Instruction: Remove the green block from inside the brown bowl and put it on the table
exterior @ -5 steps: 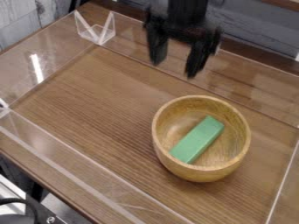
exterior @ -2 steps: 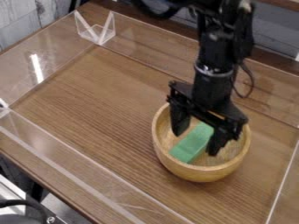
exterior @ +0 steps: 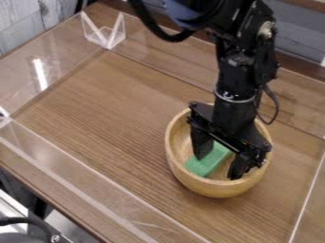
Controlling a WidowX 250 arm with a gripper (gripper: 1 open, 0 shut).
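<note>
You have the wood-grain table (exterior: 102, 114) with low clear walls; on it, directly under the gripper (exterior: 223, 157), sits the brown bowl (exterior: 181, 171), gripper reaching inside.

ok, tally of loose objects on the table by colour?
Green: 1, the green block, lying inside the bowl
Light brown: 1, the brown bowl
Total: 2
</note>
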